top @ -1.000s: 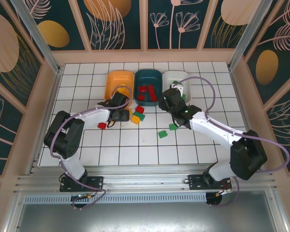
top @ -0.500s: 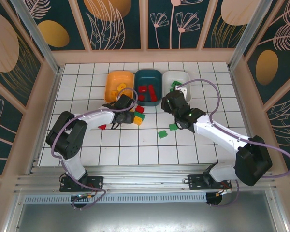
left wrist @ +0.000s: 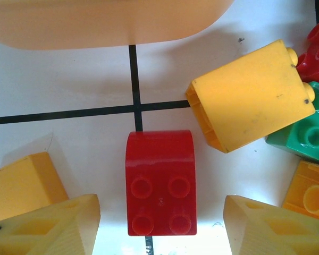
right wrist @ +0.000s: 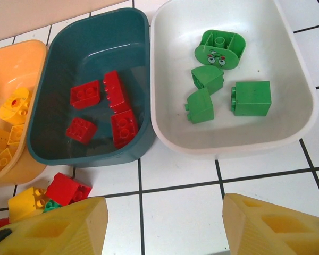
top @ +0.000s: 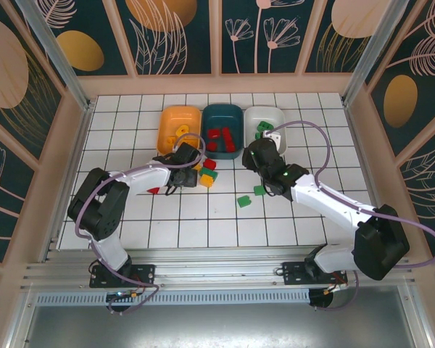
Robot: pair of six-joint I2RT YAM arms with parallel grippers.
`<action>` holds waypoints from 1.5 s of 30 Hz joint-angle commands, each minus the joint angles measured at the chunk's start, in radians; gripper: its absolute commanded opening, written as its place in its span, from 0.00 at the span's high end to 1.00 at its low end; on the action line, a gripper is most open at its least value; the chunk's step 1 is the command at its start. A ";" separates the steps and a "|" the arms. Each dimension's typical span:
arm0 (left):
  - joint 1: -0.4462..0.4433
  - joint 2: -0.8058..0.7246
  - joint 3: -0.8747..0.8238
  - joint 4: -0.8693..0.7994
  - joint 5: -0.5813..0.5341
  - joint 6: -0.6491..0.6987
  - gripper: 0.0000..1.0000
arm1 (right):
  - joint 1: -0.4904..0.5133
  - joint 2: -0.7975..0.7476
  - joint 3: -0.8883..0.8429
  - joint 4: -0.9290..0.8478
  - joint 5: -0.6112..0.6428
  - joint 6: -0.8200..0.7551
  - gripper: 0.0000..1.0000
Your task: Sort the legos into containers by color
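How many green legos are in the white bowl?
4, all in the white bowl: the face brick at the far side, a curved brick nearer, a wedge brick nearer still, a square brick on the right. None seems hidden.

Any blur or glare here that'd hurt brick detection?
Left wrist: red brick sharp, orange bowl rim soft, faint shadows. Right wrist: teal bowl crisp with a mild sheen, fingertips soft. Top external: even light, no glare on the table.
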 commanded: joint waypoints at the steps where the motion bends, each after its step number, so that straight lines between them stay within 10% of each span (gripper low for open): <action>1: -0.002 0.025 0.006 -0.005 -0.003 0.011 0.41 | 0.007 -0.031 -0.010 -0.018 0.034 0.020 0.40; 9: -0.002 0.075 0.029 -0.019 -0.044 -0.009 0.48 | 0.014 -0.056 -0.018 -0.039 0.047 0.025 0.40; 15: -0.002 0.044 -0.016 0.031 0.006 -0.005 0.74 | 0.017 -0.066 -0.021 -0.040 0.050 0.022 0.40; 26: -0.002 -0.232 0.061 -0.112 0.070 -0.048 0.86 | -0.004 -0.062 -0.041 -0.016 0.022 0.000 0.41; 45: -0.002 0.503 0.921 -0.233 0.190 0.051 0.81 | -0.046 -0.252 -0.182 -0.156 0.039 0.026 0.39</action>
